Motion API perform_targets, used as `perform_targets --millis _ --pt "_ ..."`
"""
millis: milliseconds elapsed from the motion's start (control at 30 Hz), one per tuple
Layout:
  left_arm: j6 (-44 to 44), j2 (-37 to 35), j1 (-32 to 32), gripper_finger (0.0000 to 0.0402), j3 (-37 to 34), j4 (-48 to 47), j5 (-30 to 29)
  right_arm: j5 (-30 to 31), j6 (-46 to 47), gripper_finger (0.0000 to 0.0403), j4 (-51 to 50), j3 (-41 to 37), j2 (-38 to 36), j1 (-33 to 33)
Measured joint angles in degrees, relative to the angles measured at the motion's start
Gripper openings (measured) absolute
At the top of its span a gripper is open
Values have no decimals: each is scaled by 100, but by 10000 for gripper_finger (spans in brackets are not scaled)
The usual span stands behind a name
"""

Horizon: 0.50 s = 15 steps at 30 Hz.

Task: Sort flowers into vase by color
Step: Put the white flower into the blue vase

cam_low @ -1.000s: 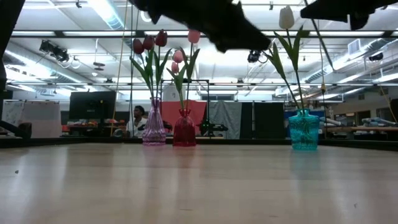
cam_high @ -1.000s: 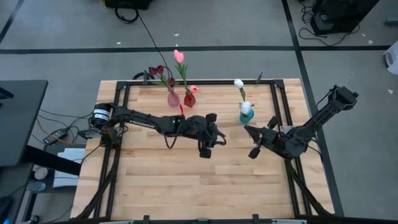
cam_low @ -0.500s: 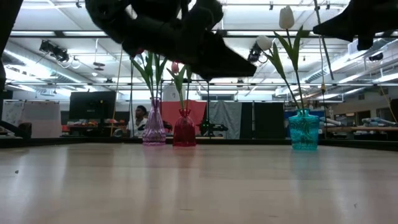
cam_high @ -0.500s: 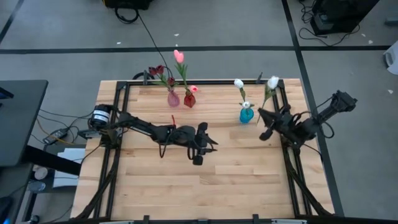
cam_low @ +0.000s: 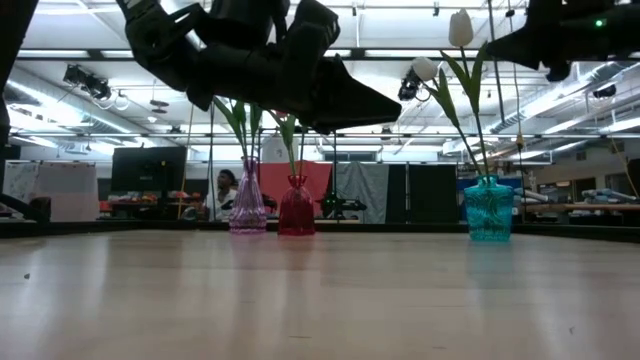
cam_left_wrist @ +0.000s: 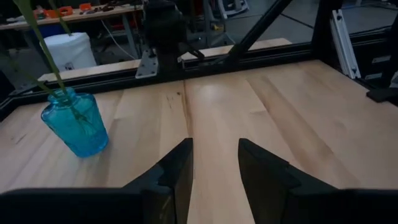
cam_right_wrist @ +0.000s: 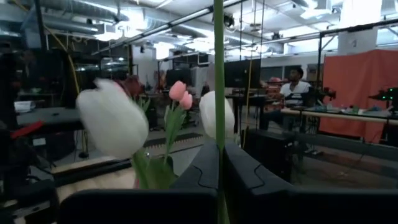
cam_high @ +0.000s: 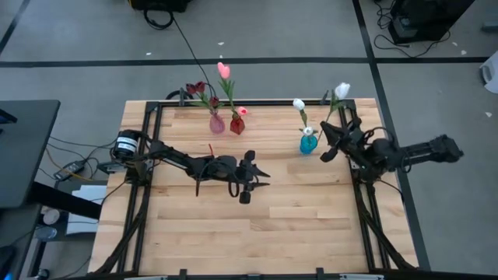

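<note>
My right gripper (cam_high: pixel 327 145) hovers right beside the blue vase (cam_high: pixel 308 143) at the table's far right, shut on a white tulip whose head (cam_high: pixel 341 90) stands above it. The blue vase holds two white tulips (cam_high: pixel 299 103) by their stems. A pink vase (cam_high: pixel 216 123) with maroon tulips and a red vase (cam_high: pixel 236 124) with pink tulips (cam_high: pixel 224 70) stand at the far edge. My left gripper (cam_high: pixel 250 177) hangs open over the table's middle with nothing between its fingers (cam_left_wrist: pixel 214 171). My right gripper pinches the white tulip's thin green stem (cam_right_wrist: pixel 218 134) between its two fingers (cam_right_wrist: pixel 199 168). The fingers come about level from the table's right and lie across the stem. The stem stands roughly upright with the head above the gripper; its lower end is hidden.
A black metal frame (cam_high: pixel 156 148) runs round the wooden table top. Bare wood (cam_high: pixel 233 233) lies between my arms and the near edge. In the low view my left arm (cam_low: pixel 260 60) hangs above the table in front of the pink and red vases.
My right gripper has carried the white tulip toward the table's far edge, up to the blue vase, and its head now stands beside the vase's flowers. My left gripper has sunk toward the table and drawn back a little toward the left.
</note>
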Motion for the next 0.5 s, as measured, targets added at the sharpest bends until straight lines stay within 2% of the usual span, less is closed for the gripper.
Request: perform_targets --millis 267,433,500 --pt "55 0 4 133 0 46 2 -1332 829 12 -2512 1251 79 -1167" --pt "59 0 27 133 0 54 -2 -2514 1330 12 -2878 1180 117 -1954" --pt "59 0 43 133 0 52 -2 -2772 1517 12 -2770 958 157 -2230"
